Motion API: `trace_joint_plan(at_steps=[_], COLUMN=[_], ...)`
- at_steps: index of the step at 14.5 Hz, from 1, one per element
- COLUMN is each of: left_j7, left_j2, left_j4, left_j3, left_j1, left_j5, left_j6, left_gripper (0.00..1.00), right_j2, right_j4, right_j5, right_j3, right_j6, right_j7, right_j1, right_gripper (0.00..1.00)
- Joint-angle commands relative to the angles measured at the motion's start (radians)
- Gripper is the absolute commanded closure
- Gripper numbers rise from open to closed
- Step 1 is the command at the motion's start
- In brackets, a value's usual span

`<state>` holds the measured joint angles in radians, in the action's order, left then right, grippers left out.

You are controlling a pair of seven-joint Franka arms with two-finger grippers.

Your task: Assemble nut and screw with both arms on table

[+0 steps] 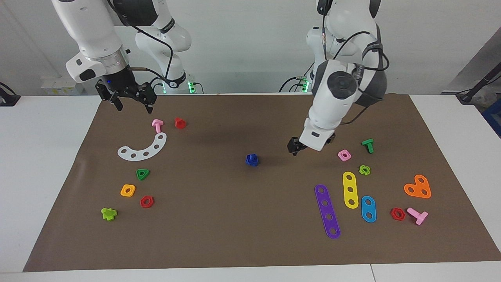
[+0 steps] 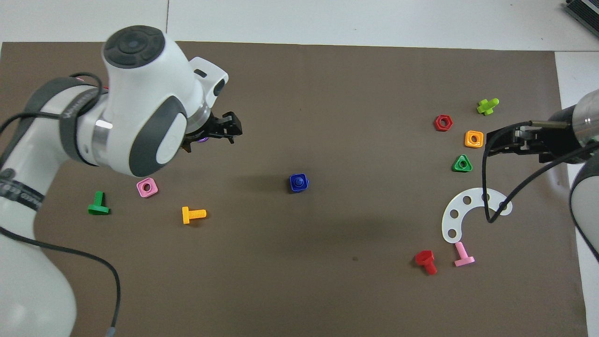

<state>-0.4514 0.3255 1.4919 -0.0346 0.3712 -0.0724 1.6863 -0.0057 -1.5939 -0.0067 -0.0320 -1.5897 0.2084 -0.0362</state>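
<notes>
The small blue plastic square nut [image 1: 252,159] and the small blue plastic screw [image 2: 298,179] sit joined as one piece on the brown mat of the white table [image 1: 219,219], near the mat's centre. In the overhead view the screw's shaft end shows through the nut's centre hole. No tool touches the assembly.

The left tool [image 1: 294,148] hangs well above the mat, some way from the assembly toward the left arm's end of the table. It holds nothing; its fingers are apart.

The right tool [image 1: 131,102] is raised over the mat's edge at the right arm's end of the table, above an orange plastic square nut and a green plastic triangle nut. Its fingers are spread apart and empty.

A pink plastic square nut [image 1: 344,155] and a green plastic screw [image 1: 368,145] lie on the mat near the left tool. A white curved plastic strip with holes [image 1: 144,149] lies close to a pink plastic screw.
</notes>
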Motion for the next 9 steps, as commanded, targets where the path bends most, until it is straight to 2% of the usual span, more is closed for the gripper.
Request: trace_joint_plan(at_steps=[1,3,5,9], left_j7=[0.217,0.295,0.316,0.39], left_j2=[-0.092,-0.146,-0.181,-0.229], left_j4=[0.117,0.204,0.251,0.252], left_j3=[0.01,0.009,0.007,0.007], left_j1=[-0.142,-0.22,-0.25,-0.307], left_j5=[0.005,0.04,0.126,0.135], left_j6=[-0.083,-0.086,-0.092,-0.128], left_gripper=[0.0,0.0,0.0,0.0], right_j2=[-0.02,-0.02,-0.02,-0.02], right_j4=[-0.023,-0.023,-0.023,-0.023], right_j5=[-0.006,-0.004,-0.004,-0.006], right_j3=[-0.005,-0.005,-0.005,-0.005], right_j6=[-0.012,-0.007,-0.007,-0.009], right_j7=[-0.018,-0.02,-0.02,-0.02], right_j1=[0.012,0.012,0.012,0.012], right_gripper=[0.0,0.0,0.0,0.0])
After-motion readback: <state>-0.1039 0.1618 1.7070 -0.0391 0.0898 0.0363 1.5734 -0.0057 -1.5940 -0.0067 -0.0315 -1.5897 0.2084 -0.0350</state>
